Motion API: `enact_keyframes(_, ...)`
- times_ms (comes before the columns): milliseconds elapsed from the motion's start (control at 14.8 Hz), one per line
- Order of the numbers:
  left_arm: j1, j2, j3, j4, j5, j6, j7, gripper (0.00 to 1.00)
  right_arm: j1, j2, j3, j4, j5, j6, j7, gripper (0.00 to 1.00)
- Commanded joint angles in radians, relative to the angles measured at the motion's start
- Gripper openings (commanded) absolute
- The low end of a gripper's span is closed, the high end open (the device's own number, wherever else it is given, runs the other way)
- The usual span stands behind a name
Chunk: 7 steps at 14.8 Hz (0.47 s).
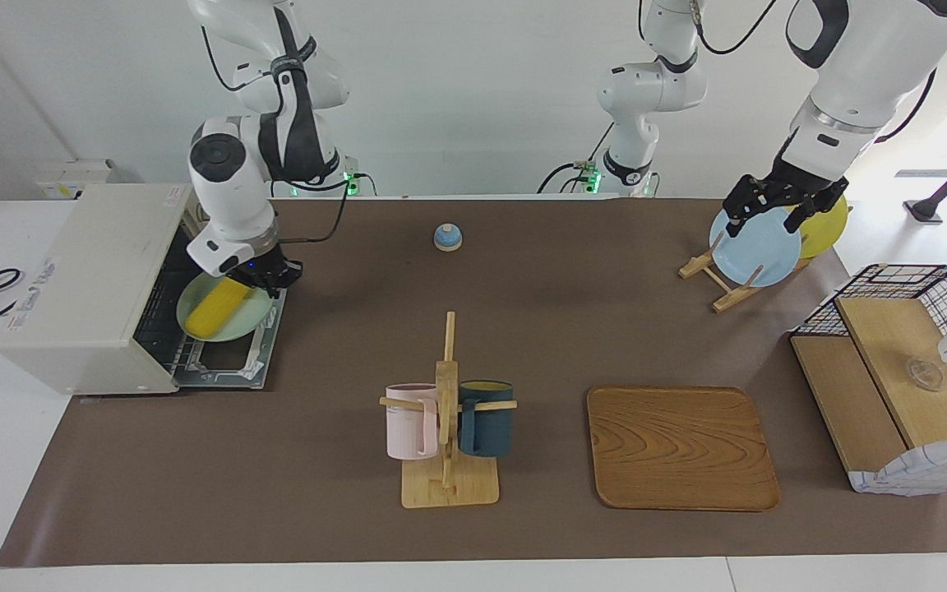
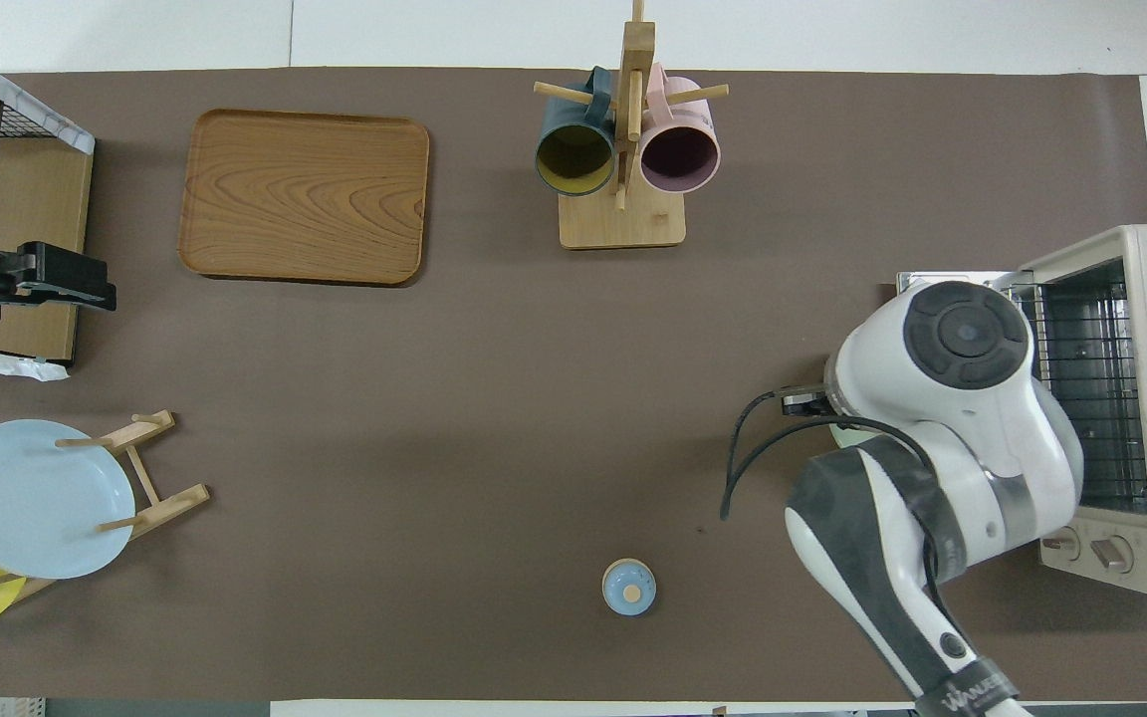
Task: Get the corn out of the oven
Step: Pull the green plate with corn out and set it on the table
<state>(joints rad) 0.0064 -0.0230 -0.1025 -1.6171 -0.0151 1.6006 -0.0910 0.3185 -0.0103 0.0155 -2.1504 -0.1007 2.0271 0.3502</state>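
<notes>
Oven (image 1: 79, 288) first: we see its door down at the right arm's end, and the corn (image 1: 219, 307) on a green plate (image 1: 231, 322) there. Our right gripper (image 1: 266, 279) is by the cob's nearer end; its long axis slants away. The left gripper (image 1: 778, 205) waits high by the wooden shelf, fingers spread.

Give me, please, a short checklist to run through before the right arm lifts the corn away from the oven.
1. Oven door down: ok, it lies open and flat on the table.
2. Right claw at the corn: ok, it sits by the cob's end nearer the robots.
3. Firm hold on the cob: cannot tell; the fingertips can't be made out.
4. Corn free of the oven cavity: ok, it lies on a pale green plate over the open door.
5. Landing spot: ok, the wooden tray is bare.
6. Left claw out of the way: ok, it is high by the wooden shelf.
</notes>
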Motion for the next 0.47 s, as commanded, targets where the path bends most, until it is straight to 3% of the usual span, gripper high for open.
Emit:
enact_keyframes(0,0.001,-0.021,0.000,-0.035,-0.011,0.016,0.028,1.00,0.078,0.104,-0.005,0.107,0.036,-0.019,0.074,0.00)
enact_keyframes(202,0.003,-0.043,-0.005,-0.090,-0.014,0.053,0.034,1.00,0.183,0.212,-0.003,0.231,0.039,-0.036,0.195,0.00)
enact_keyframes(404,0.004,-0.069,-0.003,-0.139,-0.016,0.082,0.050,1.00,0.296,0.412,-0.003,0.439,0.041,-0.033,0.378,0.00)
